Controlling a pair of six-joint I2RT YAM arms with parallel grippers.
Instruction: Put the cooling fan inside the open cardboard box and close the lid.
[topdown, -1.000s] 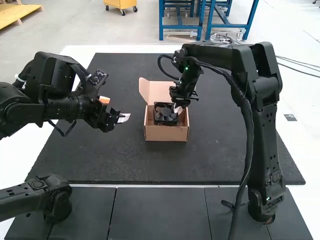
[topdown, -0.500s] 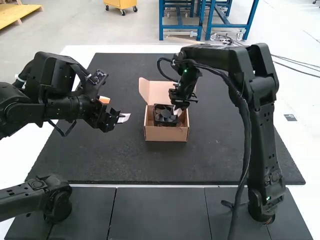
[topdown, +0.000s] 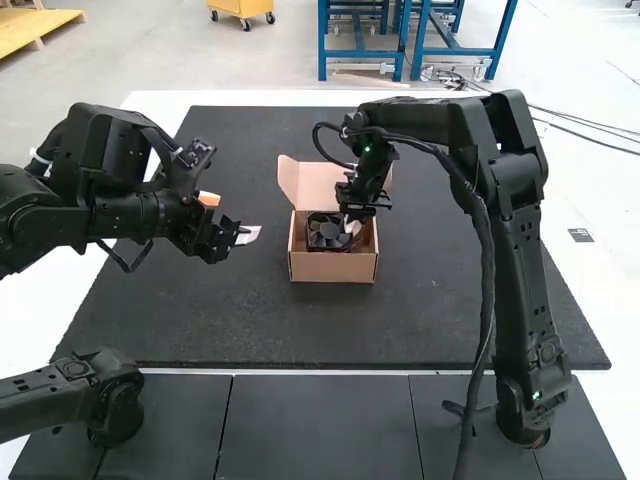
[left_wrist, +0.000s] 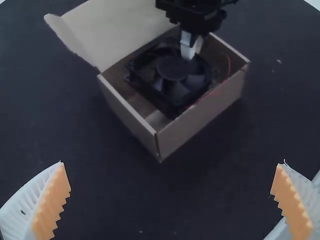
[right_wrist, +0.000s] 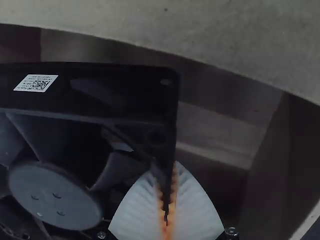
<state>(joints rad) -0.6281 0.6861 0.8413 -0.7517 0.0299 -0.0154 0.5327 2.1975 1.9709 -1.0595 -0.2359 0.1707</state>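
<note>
The open cardboard box (topdown: 333, 262) stands mid-mat with its lid (topdown: 312, 184) raised at the back. The black cooling fan (topdown: 325, 232) lies tilted inside it, also seen as the fan (left_wrist: 172, 80) and the fan (right_wrist: 75, 150). My right gripper (topdown: 355, 216) reaches down into the box, shut on the fan's frame edge; its white ribbed fingers (right_wrist: 150, 210) pinch the thin wall. My left gripper (topdown: 232, 238) hovers open to the left of the box, its orange pads (left_wrist: 50, 202) wide apart with nothing between them.
The black mat (topdown: 330, 330) covers the table, with white tabletop (topdown: 620, 300) beyond its right edge. The right arm (topdown: 500, 200) arches over the box from the right. Bare mat lies in front of the box.
The right gripper has lowered the fan deeper into the box and shifted slightly left. The left arm has stayed where it was.
</note>
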